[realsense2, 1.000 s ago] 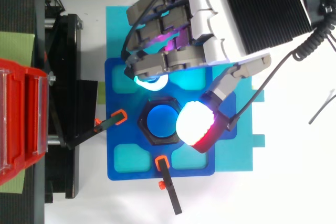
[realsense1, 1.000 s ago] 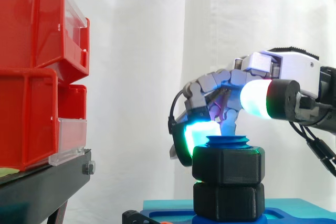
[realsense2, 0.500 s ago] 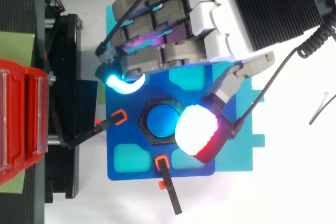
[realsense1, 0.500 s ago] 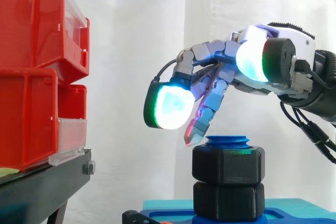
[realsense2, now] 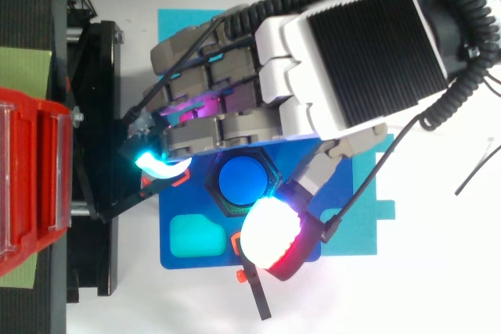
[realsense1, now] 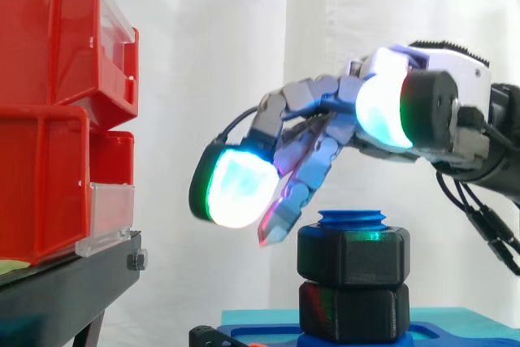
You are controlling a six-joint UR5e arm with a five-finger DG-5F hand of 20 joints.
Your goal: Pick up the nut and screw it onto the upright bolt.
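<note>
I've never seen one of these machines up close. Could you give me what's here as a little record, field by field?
Hand: open, fingers loosely extended, holding nothing
Hand position: above the bolt, reaching to its left in the side view; fingertips clear of the nuts
Bolt: blue, upright, top poking above the nuts
Upper nut: black, hexagonal, on the bolt
Lower nut: black, directly beneath, on the blue base plate
Surroundings: red bins on a black stand, white curtain
</note>
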